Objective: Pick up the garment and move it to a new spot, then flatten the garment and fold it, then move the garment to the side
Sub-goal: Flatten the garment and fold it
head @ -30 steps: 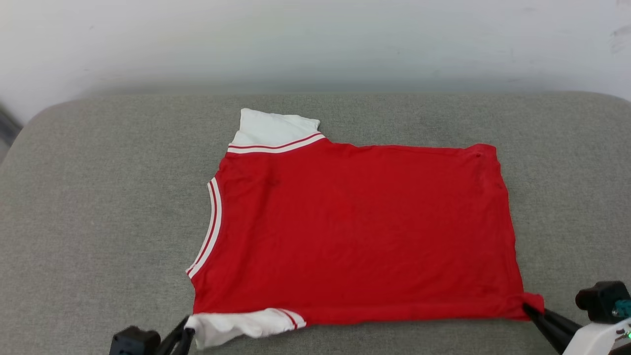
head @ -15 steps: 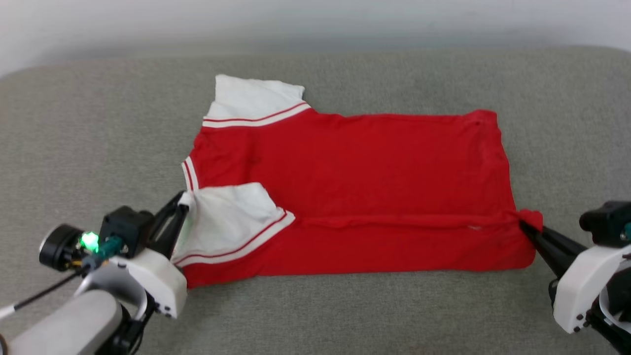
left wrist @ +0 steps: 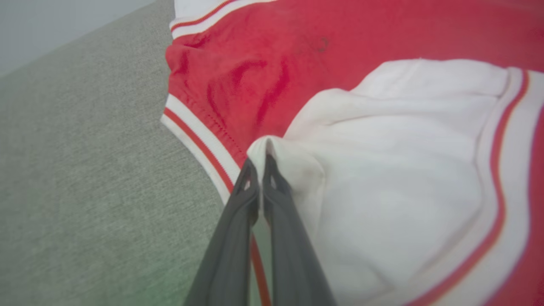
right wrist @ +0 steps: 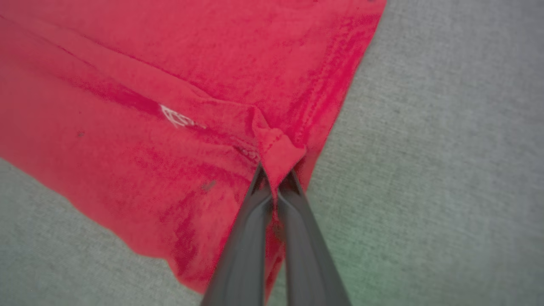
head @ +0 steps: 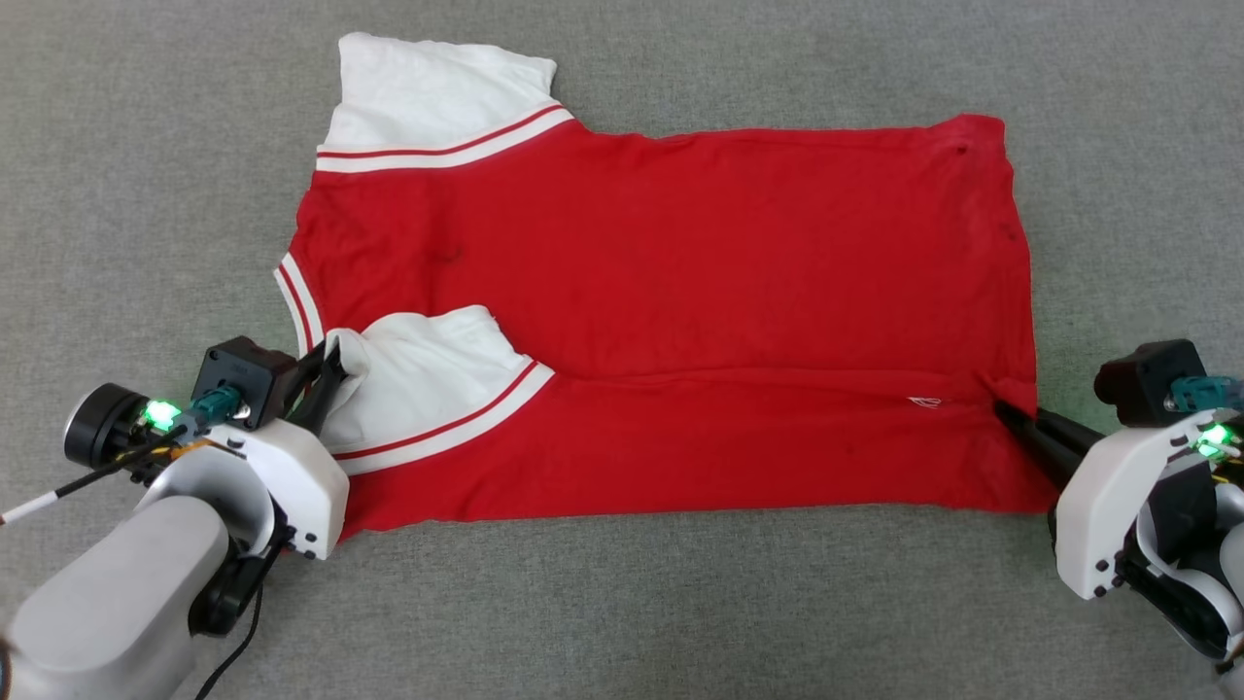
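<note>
Red garment [head: 700, 292], white sleeves, red-white striped trim; grey surface [head: 146, 194].

A second ago the garment [head: 680, 272] lies in a single flat layer, with its near strip stretched toward the near edge of the grey fabric surface [head: 146, 194]. Now that strip is turned over onto the red body, toward the far edge. The left gripper [head: 330, 365] has carried the white sleeve [head: 428, 379] from the near left corner of the shirt up onto the red cloth beside the striped neck trim. The right gripper [head: 1006, 416] has brought the hem corner [right wrist: 278, 148] in from the near side, and it now lies on the shirt's right edge. The folded band reaches slightly farther than half a second ago. The head view has tipped downward, which shifts the whole picture.
</note>
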### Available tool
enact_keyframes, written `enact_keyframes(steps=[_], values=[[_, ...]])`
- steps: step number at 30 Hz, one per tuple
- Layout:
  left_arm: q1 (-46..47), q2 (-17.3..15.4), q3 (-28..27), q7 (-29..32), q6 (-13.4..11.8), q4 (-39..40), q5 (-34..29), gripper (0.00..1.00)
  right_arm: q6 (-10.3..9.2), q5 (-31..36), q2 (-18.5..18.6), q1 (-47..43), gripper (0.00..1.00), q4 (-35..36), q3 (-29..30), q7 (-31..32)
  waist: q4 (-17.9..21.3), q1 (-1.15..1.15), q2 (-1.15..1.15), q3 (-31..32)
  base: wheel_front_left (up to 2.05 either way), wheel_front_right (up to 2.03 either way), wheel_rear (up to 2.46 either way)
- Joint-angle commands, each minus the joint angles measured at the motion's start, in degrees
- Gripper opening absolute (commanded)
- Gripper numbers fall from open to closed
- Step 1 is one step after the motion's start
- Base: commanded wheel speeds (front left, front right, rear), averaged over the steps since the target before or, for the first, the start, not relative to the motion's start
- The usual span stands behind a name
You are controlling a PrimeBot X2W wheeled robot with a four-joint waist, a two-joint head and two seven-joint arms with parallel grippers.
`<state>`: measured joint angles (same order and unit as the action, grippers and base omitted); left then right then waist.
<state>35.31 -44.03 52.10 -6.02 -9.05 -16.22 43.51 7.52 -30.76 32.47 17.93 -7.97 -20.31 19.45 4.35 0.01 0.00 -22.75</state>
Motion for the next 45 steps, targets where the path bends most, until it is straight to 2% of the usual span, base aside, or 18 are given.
enact_keyframes(steps=[1, 5, 6, 7, 8, 9, 15, 21, 25, 26, 33, 38, 41, 45], values=[[0.7, 1.1, 0.5, 0.1, 0.9, -2.2, 0.2, 0.00, -0.06, -0.4, 0.2, 0.9, 0.00, -1.4, -1.2, 0.5, 0.2, -0.01, 0.00, -0.4, 0.00, 0.00, 0.00], [0.4, 3.2, 1.3, -0.1, 3.0, -7.1, 1.1, 0.00, -0.07, -0.8, 0.3, 2.0, 0.00, -3.5, -2.7, -0.5, 0.1, -0.01, 0.00, 0.7, 0.00, 0.00, 0.00], [0.7, 3.5, 1.4, -0.6, 3.4, -7.9, 1.0, 0.00, -0.07, -0.3, 0.7, 2.2, 0.11, -3.6, -3.0, -0.9, 0.0, -0.01, 0.00, 1.2, 0.00, 0.00, 0.00], [0.8, 3.8, 1.4, -0.6, 3.7, -8.7, 1.2, 0.00, -0.07, 0.0, 0.9, 2.4, 0.62, -3.5, -3.1, -1.5, -0.1, -0.01, 0.00, 1.8, 0.00, 0.00, 0.00], [0.7, 4.1, 1.5, -0.3, 4.2, -9.3, 1.7, 0.33, -0.07, -0.2, 0.6, 2.4, 1.00, -3.2, -2.9, -2.2, -0.3, -0.01, 0.00, 2.5, 0.00, 0.00, 0.00], [0.8, 4.3, 1.2, -0.3, 4.5, -9.6, 2.2, 1.00, -0.06, -0.6, 0.2, 2.3, 1.00, -2.9, -2.6, -2.6, -0.4, -0.01, 0.00, 3.2, 0.00, 0.00, 0.00], [3.0, 3.3, 0.0, 0.2, 5.4, -7.9, 3.2, 1.00, -0.06, 0.7, 0.7, -0.4, 1.00, -0.5, -0.5, -4.8, -1.9, -0.01, 0.00, 7.0, 0.00, 0.00, 0.00], [5.8, 0.4, -0.5, 6.0, 5.3, -2.0, 4.4, 1.00, -0.06, 1.6, 0.2, -3.0, 1.00, 1.8, 1.9, -4.3, -3.1, -0.01, 0.00, 9.8, 0.00, 0.00, 0.00], [8.4, -1.1, 0.0, 13.9, 6.7, 1.3, 6.7, 1.00, -0.06, 2.1, 0.1, -3.9, 1.00, 3.4, 3.0, -3.0, -3.5, -0.01, 0.00, 10.6, 0.00, 0.00, 0.00], [8.4, -1.1, 0.0, 13.9, 6.7, 1.3, 6.7, 1.00, -0.06, 2.1, 0.1, -3.9, 1.00, 3.4, 3.0, -3.0, -3.5, -0.01, 0.00, 10.6, 0.00, 0.00, 0.00], [12.6, -2.4, 2.5, 33.3, 11.0, 2.8, 13.8, 1.00, -0.06, 2.8, -0.3, -4.0, 1.00, 5.3, 3.9, -1.1, -3.4, -0.01, 0.00, 10.6, 0.00, 0.00, 0.00], [13.6, -2.9, 5.2, 44.9, 12.1, 3.0, 17.6, 1.00, -0.06, 2.5, -1.0, -3.2, 1.00, 5.7, 3.0, 0.2, -2.6, -0.01, 0.00, 9.8, 0.00, 0.00, 0.00], [13.5, -3.5, 7.1, 50.0, 12.5, 2.7, 18.4, 1.00, -0.06, 2.2, -1.2, -2.5, 1.00, 5.4, 2.5, 0.6, -2.0, -0.01, 0.00, 9.1, 0.00, 0.00, 0.00], [12.1, -3.3, 9.0, 52.6, 12.4, 0.9, 18.2, 1.00, -0.06, 2.1, -1.5, -1.4, 1.00, 4.9, 1.9, 0.7, -1.2, -0.01, 0.00, 8.2, 0.00, 0.00, 0.00]])
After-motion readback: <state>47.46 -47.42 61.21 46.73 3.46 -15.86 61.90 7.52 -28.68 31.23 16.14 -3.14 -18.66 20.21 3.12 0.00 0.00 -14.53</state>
